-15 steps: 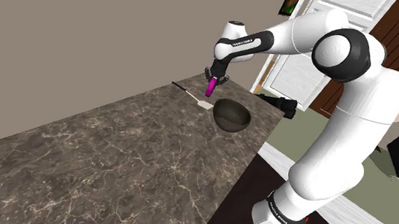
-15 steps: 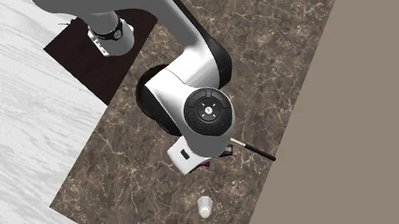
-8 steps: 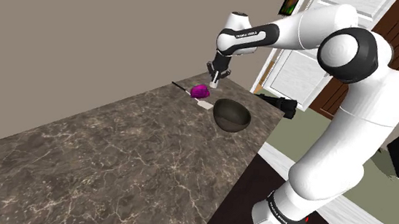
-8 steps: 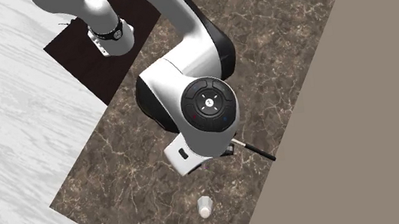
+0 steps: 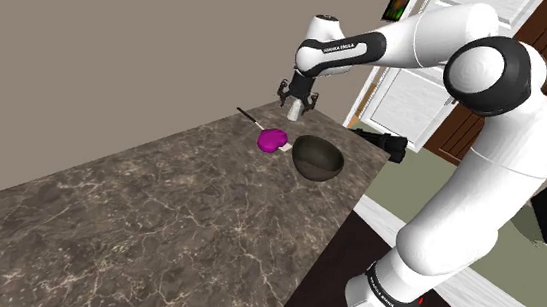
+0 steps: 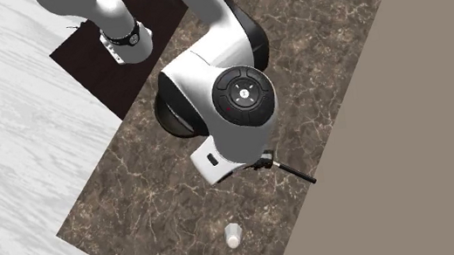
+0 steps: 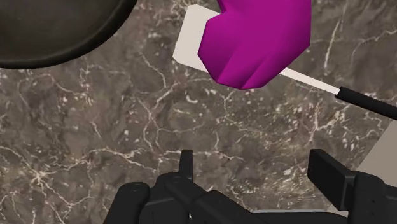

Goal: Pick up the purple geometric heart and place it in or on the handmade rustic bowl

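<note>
Tool hangs spread and empty above the far end of the marbled counter. Below it the purple heart lies flat on the white blade of a spatula — just beside the dark bowl, outside its rim — with the spatula's black handle pointing towards the counter's wall-side edge.

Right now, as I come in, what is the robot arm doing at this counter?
The white arm holds its black pincer open and empty above the dark veined counter. The purple heart lies on the counter, across the white blade of a spatula, close beside the dark bowl but not in it. So the heart is not yet placed; it probably has to be grasped before it can go into the bowl.
</note>
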`<state>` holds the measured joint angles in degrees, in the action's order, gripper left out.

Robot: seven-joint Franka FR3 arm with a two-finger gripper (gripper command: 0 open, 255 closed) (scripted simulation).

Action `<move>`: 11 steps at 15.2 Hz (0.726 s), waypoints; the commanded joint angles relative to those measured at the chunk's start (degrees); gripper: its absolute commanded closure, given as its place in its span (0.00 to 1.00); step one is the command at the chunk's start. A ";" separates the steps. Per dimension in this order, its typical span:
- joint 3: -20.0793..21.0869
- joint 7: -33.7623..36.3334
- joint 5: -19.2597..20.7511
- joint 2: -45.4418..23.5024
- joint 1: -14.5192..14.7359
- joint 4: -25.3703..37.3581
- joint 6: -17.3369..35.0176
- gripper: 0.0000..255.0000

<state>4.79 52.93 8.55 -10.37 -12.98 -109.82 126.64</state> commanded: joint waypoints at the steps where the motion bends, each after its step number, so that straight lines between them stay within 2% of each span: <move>1: 0.62 3.34 0.84 1.42 1.27 -3.85 2.46 0.00; 11: 4.51 22.89 6.84 4.57 8.23 -17.58 12.21 0.00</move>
<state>8.87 73.55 14.74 -6.45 -5.50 -125.82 138.00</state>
